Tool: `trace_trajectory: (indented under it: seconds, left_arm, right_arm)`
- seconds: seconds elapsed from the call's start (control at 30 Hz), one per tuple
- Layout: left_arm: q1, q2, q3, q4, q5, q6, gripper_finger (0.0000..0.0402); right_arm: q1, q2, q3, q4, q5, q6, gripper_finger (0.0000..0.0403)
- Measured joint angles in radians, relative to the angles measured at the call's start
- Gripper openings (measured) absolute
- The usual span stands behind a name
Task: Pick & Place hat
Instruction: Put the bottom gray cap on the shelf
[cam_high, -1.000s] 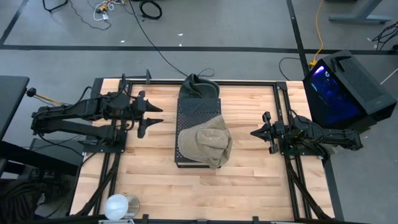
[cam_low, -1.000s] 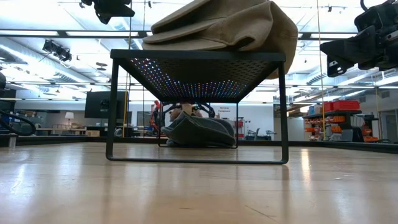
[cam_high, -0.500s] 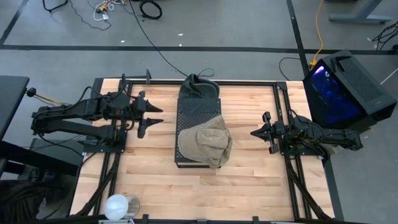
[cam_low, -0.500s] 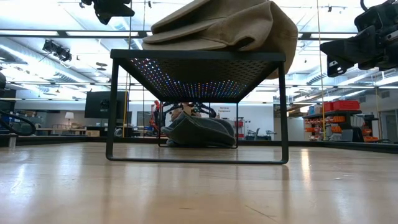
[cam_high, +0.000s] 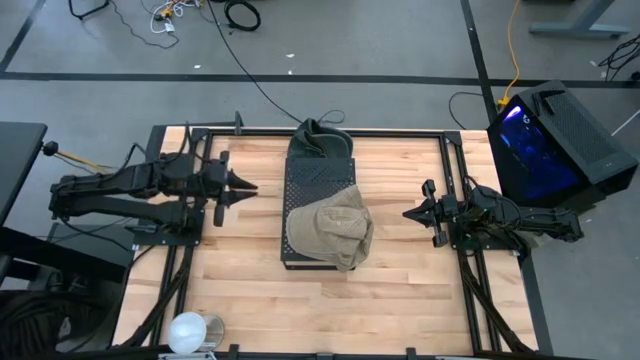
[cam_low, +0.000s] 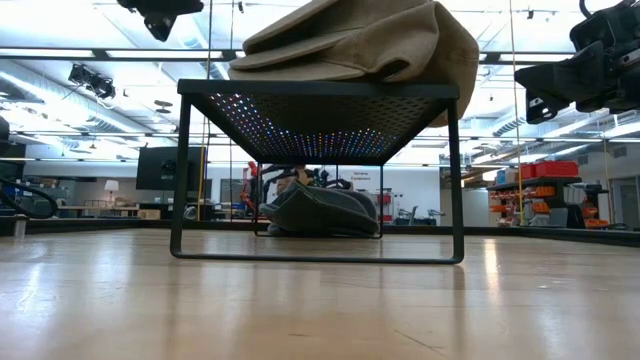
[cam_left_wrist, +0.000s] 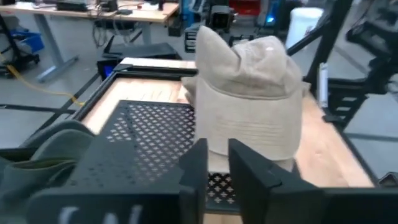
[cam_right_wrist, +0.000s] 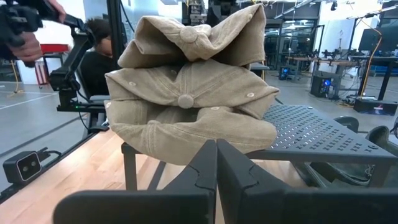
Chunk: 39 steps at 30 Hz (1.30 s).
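A stack of three tan hats (cam_high: 332, 228) lies on the near end of a black perforated stand (cam_high: 315, 180), with its edge hanging over the stand's right side (cam_low: 465, 70). A dark grey-green hat (cam_high: 318, 138) lies on the table at the stand's far end, partly under it (cam_low: 320, 212). My left gripper (cam_high: 250, 185) hovers to the left of the stand, pointing at it. Its fingers (cam_left_wrist: 194, 168) stand a narrow gap apart with nothing between them. My right gripper (cam_high: 407, 213) waits to the right of the stand, shut and empty, facing the tan hats (cam_right_wrist: 186, 106).
A white round object (cam_high: 190, 332) sits at the table's near left corner. A blue-lit computer case (cam_high: 545, 140) stands off the table's right side. Black frame rails (cam_high: 450, 170) border the table. A person (cam_right_wrist: 93, 43) shows in the room beyond the left side.
My left gripper's fingers have drawn together from wide apart to a narrow gap, with nothing taken hold of. The hats, the stand and my right gripper have stayed where they were.
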Motion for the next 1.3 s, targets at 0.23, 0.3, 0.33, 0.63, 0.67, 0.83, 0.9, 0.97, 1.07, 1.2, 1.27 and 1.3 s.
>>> trace_trajectory:
  seconds: [0.23, 0.3, 0.33, 0.63, 0.67, 0.83, 0.9, 0.97, 1.07, 1.2, 1.27, 1.3]
  left_arm:
    - [-0.004, -0.07, -0.137, 0.101, 0.058, -0.051, 0.0007]
    - [-0.004, -0.094, -0.167, 0.132, 0.063, -0.052, 0.0008]
    - [-0.004, -0.106, -0.18, 0.142, 0.063, -0.051, 0.0007]
    - [-0.004, -0.231, -0.355, 0.308, 0.136, -0.051, 0.0003]
    - [-0.004, -0.244, -0.379, 0.321, 0.146, -0.05, 0.0002]
    - [-0.014, -0.293, -0.48, 0.417, 0.156, -0.05, 0.0002]
    - [-0.025, -0.304, -0.51, 0.449, 0.156, -0.049, 0.0001]
    - [-0.037, -0.309, -0.537, 0.468, 0.156, -0.05, 0.0001]
    - [-0.06, -0.309, -0.557, 0.484, 0.144, -0.048, 0.0001]
    - [-0.091, -0.321, -0.592, 0.519, 0.139, -0.027, 0.0001]
    - [-0.102, -0.348, -0.613, 0.528, 0.139, -0.025, 0.0001]
    - [-0.105, -0.363, -0.62, 0.528, 0.139, -0.029, 0.0001]
  right_arm:
    - [0.0, 0.0, 0.0, 0.0, 0.0, 0.0, 0.0007]
    - [0.0, 0.0, 0.0, 0.0, 0.0, 0.0, 0.0007]
    - [0.0, 0.0, 0.0, 0.0, 0.0, 0.0, 0.0007]
    - [0.0, 0.0, 0.0, 0.0, 0.0, 0.0, 0.0007]
    - [0.0, 0.0, 0.0, 0.0, 0.0, 0.0, 0.0007]
    - [0.0, 0.0, 0.0, 0.0, 0.0, 0.0, 0.0007]
    - [0.0, 0.0, 0.0, 0.0, 0.0, 0.0, 0.0007]
    - [0.0, 0.0, 0.0, 0.0, 0.0, 0.0, 0.0007]
    - [0.0, 0.0, 0.0, 0.0, 0.0, 0.0, 0.0007]
    - [0.0, 0.0, 0.0, 0.0, 0.0, 0.0, 0.0007]
    - [0.0, 0.0, 0.0, 0.0, 0.0, 0.0, 0.0007]
    - [0.0, 0.0, 0.0, 0.0, 0.0, 0.0, 0.0007]
